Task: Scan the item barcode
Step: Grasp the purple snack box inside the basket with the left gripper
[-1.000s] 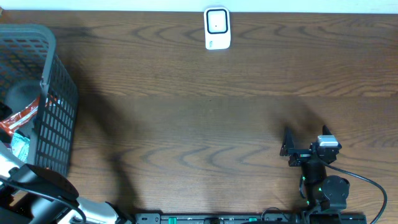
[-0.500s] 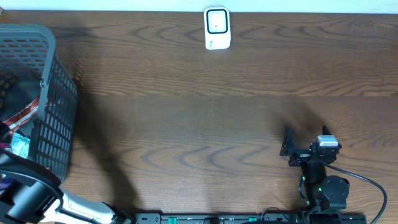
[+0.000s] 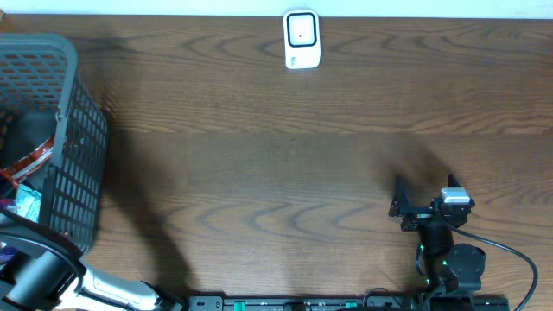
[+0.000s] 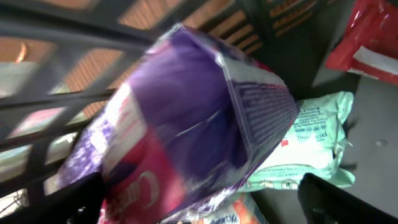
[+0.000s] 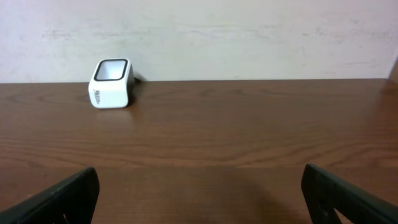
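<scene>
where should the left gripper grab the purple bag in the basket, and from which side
Probably the flat crimped end of the purple bag, or across its puffed middle. It lies tilted on top of the pale green pack, uppermost in the pile, and the basket walls close off the sides, so come straight down through the open top with the open left gripper.

Holding left arm [image 3: 39, 268] low at far left, left gripper [image 4: 208, 202] spread wide. Holding right arm [image 3: 449, 255] folded at front right, right gripper [image 5: 202, 199] spread wide, facing forward.
</scene>
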Controlling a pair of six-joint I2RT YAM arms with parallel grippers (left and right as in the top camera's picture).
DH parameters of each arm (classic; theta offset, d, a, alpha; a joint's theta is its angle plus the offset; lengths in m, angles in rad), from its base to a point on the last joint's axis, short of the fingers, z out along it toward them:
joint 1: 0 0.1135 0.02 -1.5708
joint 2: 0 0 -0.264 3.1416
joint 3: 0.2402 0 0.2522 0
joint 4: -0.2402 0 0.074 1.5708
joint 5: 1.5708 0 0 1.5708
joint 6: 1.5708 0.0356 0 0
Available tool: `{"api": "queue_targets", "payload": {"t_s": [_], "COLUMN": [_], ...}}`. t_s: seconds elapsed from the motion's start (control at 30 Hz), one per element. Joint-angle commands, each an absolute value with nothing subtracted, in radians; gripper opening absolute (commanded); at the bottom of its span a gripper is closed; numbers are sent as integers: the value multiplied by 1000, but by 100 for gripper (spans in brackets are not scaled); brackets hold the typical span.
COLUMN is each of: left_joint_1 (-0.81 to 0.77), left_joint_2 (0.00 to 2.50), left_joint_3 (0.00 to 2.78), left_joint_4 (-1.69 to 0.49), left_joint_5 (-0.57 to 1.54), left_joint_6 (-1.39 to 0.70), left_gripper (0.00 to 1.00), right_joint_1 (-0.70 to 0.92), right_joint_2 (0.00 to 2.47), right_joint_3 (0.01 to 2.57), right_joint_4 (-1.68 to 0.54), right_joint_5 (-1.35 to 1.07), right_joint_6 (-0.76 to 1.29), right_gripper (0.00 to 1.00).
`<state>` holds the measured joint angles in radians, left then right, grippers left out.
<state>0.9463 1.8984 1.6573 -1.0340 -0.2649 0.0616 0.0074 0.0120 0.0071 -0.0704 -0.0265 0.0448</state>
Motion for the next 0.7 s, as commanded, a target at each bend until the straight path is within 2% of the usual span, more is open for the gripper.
{"api": "queue_targets", "payload": {"t_s": [0.0, 0.03, 0.07, 0.17, 0.23, 0.27, 0.67], "left_joint_1": [948, 948, 948, 948, 948, 948, 948], "left_joint_2": [1921, 1922, 1922, 1922, 1922, 1922, 1814], "left_joint_3": [1639, 1639, 1639, 1639, 1639, 1639, 1735], "left_joint_4": [-1011, -1010, -1007, -1008, -1007, -1007, -1023], "left_joint_5": [-273, -273, -273, -266, -226, -201, 292], "left_joint_6": [79, 78, 78, 78, 78, 78, 73], "left_gripper": [85, 48, 38, 26, 11, 8, 7], "right_joint_1": [1, 1, 1, 1, 1, 1, 1], "right_joint_2": [7, 7, 7, 7, 7, 7, 7], "right_joint_3": [5, 5, 5, 5, 5, 5, 5], "right_joint_4": [-74, -74, -74, -74, -74, -74, -74], "right_joint_5": [-28, -28, -28, -28, -28, -28, -28], "right_joint_6": [55, 55, 55, 55, 55, 55, 55], "right_gripper": [99, 99, 99, 99, 99, 99, 99]}}
